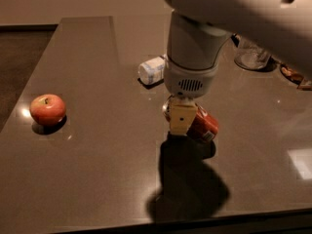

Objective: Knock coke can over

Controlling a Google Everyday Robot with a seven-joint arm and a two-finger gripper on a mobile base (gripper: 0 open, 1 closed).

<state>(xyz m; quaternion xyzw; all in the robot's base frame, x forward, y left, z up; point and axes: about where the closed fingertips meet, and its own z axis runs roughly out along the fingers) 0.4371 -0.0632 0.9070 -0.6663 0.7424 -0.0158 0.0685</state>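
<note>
The coke can (204, 126) is a dark red can in the middle of the dark table (97, 179). It is tipped onto its side, with its silver top pointing left behind the gripper and its red body sticking out to the right. My gripper (181, 120) hangs from the big white arm (192, 57), comes down from above, and is right against the can's left part, hiding some of it. Its dark shadow lies on the table just in front.
A clear plastic bottle with a white label (152, 69) lies on its side behind the arm. A red apple (48, 109) sits at the left. A glass (252, 57) and small items stand at the far right. The table's front edge is near the bottom.
</note>
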